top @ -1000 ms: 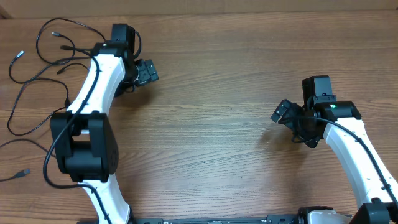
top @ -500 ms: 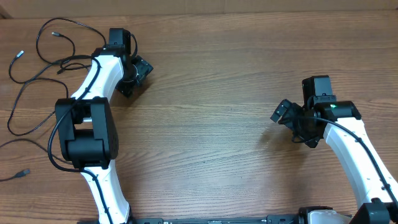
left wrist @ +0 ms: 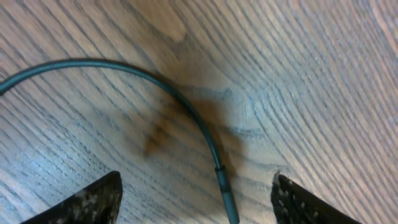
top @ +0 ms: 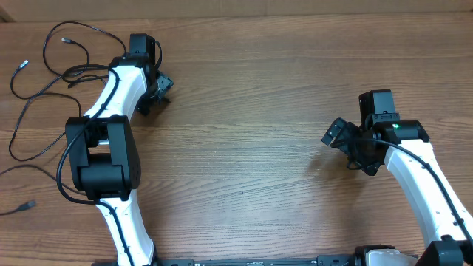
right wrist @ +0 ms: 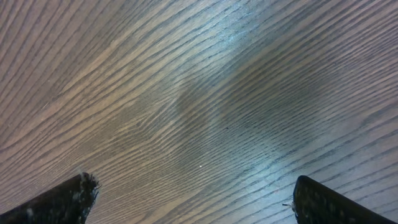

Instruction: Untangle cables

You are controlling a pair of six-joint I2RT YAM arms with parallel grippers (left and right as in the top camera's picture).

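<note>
Several thin black cables (top: 74,70) lie in loose loops at the table's far left, with small plug ends spread about. My left gripper (top: 154,94) is low over the wood just to the right of them. In the left wrist view a curved cable (left wrist: 155,78) ends in a dark plug (left wrist: 227,196) that lies on the table between the open jaws (left wrist: 196,199), untouched by either finger. My right gripper (top: 334,133) is far off at the right. In its wrist view it is open (right wrist: 196,199) over bare wood, with no cable in sight.
The wooden table (top: 244,162) stretches between the two arms. The left arm's white links and black joint (top: 100,162) stand beside the cable loops. One plug end (top: 28,205) lies near the front left edge.
My left gripper has come down and shifted slightly left and turned at the wrist. The right arm has not moved.
</note>
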